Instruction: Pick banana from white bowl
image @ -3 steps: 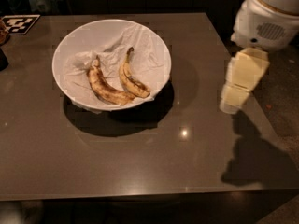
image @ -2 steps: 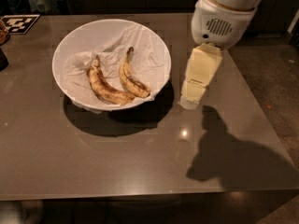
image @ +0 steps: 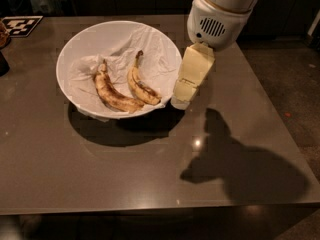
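Item: one end effector (image: 181, 101), cream-coloured, hanging from the white arm housing (image: 216, 21) and sitting just outside the right rim of the white bowl (image: 118, 23), tip pointing down toward the bench (image: 125, 179); whether it is released or clenched cannot be told here, and nothing is showing in its grasp. Item: the banana (image: 140, 85), lying inside the white bowl on crumpled white paper (image: 150, 46), right of centre. It is lying to the left of the end effector, with the bowl's right wall standing between the two. Its long axis is running from the thin dark stem at the far end down to the dark-patched tip at the near right, so the tip end is sitting nearer the end effector than the stem. Item: a second banana (image: 112, 94), longer and brown-speckled, lying just beside the first on its left, the two near ends almost meeting; it is judged the main thing to be avoiding. The coming move is judged to be calling for a lift over the rim and a leftward reach, closing across the plump middle rather than along the axis. Item: a black-and-white marker tag (image: 21, 25) sitting at the bench's far left corner, well apart. Item: the arm's shadow (image: 245, 171) falling across the near right of the bench.
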Controlling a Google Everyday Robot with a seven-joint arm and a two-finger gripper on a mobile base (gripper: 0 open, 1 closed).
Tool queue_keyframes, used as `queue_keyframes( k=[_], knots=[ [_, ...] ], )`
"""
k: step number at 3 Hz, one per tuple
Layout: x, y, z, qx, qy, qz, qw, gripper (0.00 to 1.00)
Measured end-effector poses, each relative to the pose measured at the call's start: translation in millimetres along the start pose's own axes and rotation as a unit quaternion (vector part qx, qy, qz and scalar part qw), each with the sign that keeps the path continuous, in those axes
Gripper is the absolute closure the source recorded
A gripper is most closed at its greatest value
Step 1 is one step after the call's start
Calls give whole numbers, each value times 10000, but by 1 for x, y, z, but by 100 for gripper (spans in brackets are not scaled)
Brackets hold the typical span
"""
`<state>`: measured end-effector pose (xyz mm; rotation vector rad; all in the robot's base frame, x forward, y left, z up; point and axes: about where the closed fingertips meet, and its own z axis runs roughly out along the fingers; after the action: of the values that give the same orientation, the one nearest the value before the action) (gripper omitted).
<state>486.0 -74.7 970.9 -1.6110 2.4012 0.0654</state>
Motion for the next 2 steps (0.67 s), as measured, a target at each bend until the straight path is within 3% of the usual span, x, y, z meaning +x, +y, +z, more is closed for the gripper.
queue_keyframes(
  k=[1,2],
  knots=[
    [-30,-1,18,-144,128,402,9990,0],
    [-48,6,28,-261,300,412,9984,0]
  ],
)
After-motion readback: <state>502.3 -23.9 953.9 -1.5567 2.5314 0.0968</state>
